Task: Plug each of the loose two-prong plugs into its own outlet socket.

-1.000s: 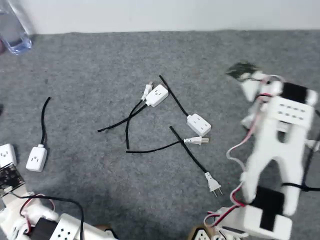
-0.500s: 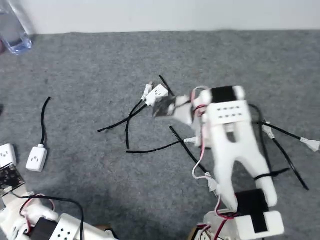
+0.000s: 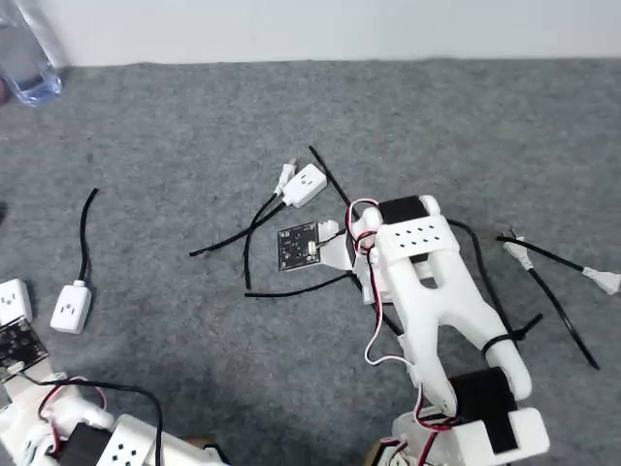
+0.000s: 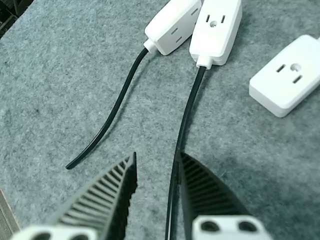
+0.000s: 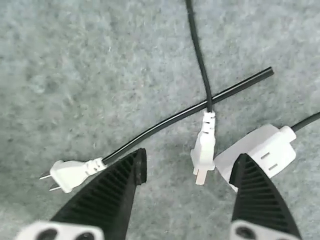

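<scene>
Gripper (image 5: 189, 170) on the right arm hangs open over a plug (image 5: 203, 149) lying on the carpet (image 5: 75, 75) just beside a socket (image 5: 260, 150), so I'd drop straight down, pinch the plug's body squarely, and leave its prongs free for lining up.

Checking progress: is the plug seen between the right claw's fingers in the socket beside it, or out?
Out. The plug lies on the carpet, prongs bare, beside the outlet socket, not inserted.

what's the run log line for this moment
right gripper open above loose plug beside outlet socket | left gripper open at black cord | held: nothing
</scene>
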Motion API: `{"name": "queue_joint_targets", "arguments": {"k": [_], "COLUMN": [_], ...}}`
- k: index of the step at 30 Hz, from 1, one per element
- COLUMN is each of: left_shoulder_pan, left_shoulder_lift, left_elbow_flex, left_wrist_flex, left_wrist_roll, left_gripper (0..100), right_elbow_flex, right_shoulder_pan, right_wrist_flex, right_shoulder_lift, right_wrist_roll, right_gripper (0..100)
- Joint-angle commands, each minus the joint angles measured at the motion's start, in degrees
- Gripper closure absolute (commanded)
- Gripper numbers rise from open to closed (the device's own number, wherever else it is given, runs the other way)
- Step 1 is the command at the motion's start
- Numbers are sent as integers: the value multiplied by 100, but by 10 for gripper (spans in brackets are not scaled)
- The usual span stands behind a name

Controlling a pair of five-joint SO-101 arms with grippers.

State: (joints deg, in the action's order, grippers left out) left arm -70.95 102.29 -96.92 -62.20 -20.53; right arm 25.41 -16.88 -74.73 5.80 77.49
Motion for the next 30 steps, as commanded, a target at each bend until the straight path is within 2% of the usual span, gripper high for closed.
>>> {"name": "queue_joint_targets", "arguments": {"k": [1, 26, 28, 30], "left_shoulder_pan": [26, 26, 26, 26], "left_shoulder_lift": [-26, -26, -26, -26], "left_elbow_flex": [40, 40, 40, 40], "left_wrist_flex": [-44, -44, -44, -44], "left_wrist_roll": [-26, -26, -26, -26], "left_gripper": [878, 878, 878, 878], "right_elbow_flex": [0, -1134, -1178, -1231], "right_shoulder_pan": [-4, 453, 479, 549], "right_wrist_flex": [268, 470, 470, 470], "right_shoulder_lift": [207, -2079, -2202, -2299], "right_wrist_roll": [53, 62, 62, 62], "right_gripper": [724, 731, 792, 908]}}
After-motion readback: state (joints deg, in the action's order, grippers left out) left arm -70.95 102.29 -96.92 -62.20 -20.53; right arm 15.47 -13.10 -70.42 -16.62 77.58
